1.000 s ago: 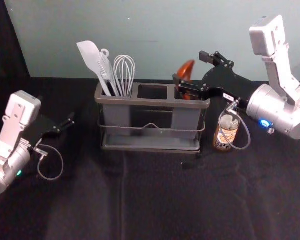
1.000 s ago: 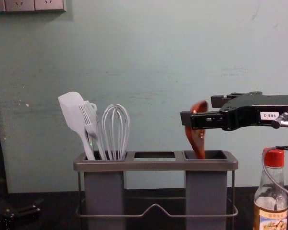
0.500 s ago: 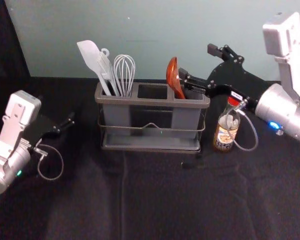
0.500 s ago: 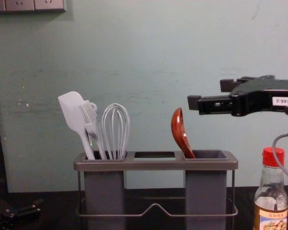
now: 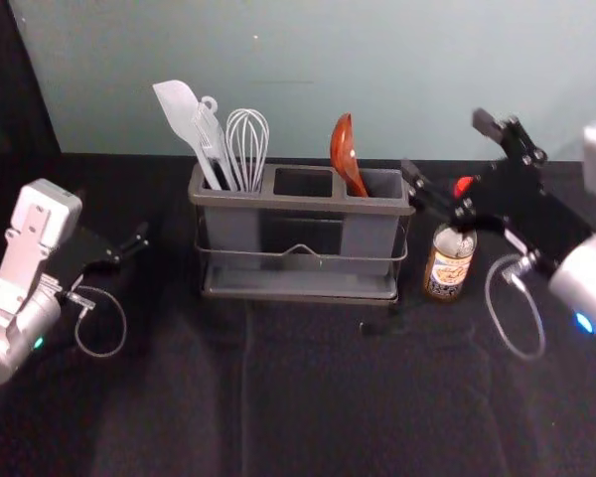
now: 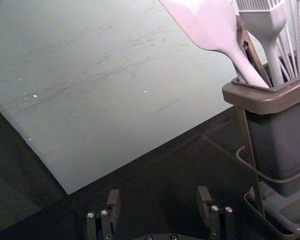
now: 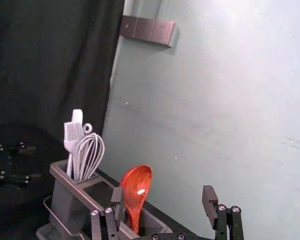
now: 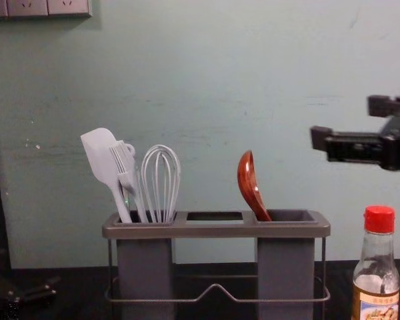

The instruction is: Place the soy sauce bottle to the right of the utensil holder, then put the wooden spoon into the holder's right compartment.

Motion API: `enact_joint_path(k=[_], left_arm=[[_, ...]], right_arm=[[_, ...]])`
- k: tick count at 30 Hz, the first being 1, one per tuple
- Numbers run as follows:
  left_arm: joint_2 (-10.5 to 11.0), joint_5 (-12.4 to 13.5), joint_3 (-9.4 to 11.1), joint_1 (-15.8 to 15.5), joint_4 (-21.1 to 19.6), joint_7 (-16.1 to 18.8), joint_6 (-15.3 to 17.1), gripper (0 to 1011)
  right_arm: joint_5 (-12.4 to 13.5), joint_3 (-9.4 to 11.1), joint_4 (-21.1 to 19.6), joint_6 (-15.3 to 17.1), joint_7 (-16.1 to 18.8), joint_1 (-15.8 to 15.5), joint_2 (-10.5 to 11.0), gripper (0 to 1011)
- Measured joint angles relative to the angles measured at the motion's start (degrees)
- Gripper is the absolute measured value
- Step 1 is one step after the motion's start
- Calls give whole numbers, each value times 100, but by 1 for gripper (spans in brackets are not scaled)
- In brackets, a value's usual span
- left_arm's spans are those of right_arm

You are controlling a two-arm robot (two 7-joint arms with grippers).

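Evidently, right gripper (image 5: 449, 149) stands open, two o'clock from the holder (image 5: 278, 203), clear of the spoon (image 5: 344, 149); right compartment (image 8: 286, 270) props it toward eleven; bottle (image 5: 446, 273) at three; left gripper (image 6: 159, 196) parked open, nine o'clock

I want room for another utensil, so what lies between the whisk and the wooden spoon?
The holder's middle opening lies between the whisk and the spoon, with nothing standing up from it, as the head view shows.
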Motion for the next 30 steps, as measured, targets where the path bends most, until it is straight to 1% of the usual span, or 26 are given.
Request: enact_joint_path(k=[1,3,5,6,7,8,9,10,12,13,16,18,19,25,28,30], left_arm=[[0,0,-1,0,0,0,0,1005],[0,0,0,0,0,0,0,1005],[0,0,0,0,0,0,0,1005],[0,0,0,0,0,0,0,1005],[0,0,0,0,0,0,0,1005],[0,0,0,0,0,0,0,1005],[0,0,0,0,0,0,0,1005],[0,0,0,0,0,0,0,1005],[0,0,0,0,0,0,0,1005],[0,0,0,0,0,0,0,1005],[0,0,0,0,0,0,0,1005],[0,0,0,0,0,0,0,1005],[0,0,0,0,0,0,0,1005],[0,0,0,0,0,0,0,1005],[0,0,0,0,0,0,0,1005],[0,0,0,0,0,0,0,1005]], right_arm=[[-34,34,-31,-94,-41,-112,0,1002],[-176,146,-100,-461,-171,-494,0,1002],[-243,195,-105,-666,-232,-674,-7,1002],[-313,230,-98,-882,-290,-846,-24,1002],[-313,230,-98,-882,-290,-846,-24,1002],[-374,260,-60,-1083,-337,-1000,-49,1002],[-400,270,-37,-1160,-354,-1055,-63,1002],[-455,291,45,-1362,-403,-1175,-109,1002],[-502,302,149,-1534,-453,-1269,-165,1002],[-565,302,269,-1704,-512,-1335,-235,1002],[-640,302,496,-1958,-587,-1406,-368,1002],[-657,301,635,-2089,-620,-1428,-452,1002],[-647,301,767,-2175,-639,-1437,-524,1002],[-561,294,1086,-2258,-622,-1457,-731,1002],[-559,278,1217,-2189,-620,-1462,-846,1002],[-555,272,1299,-2087,-621,-1461,-930,1002]])
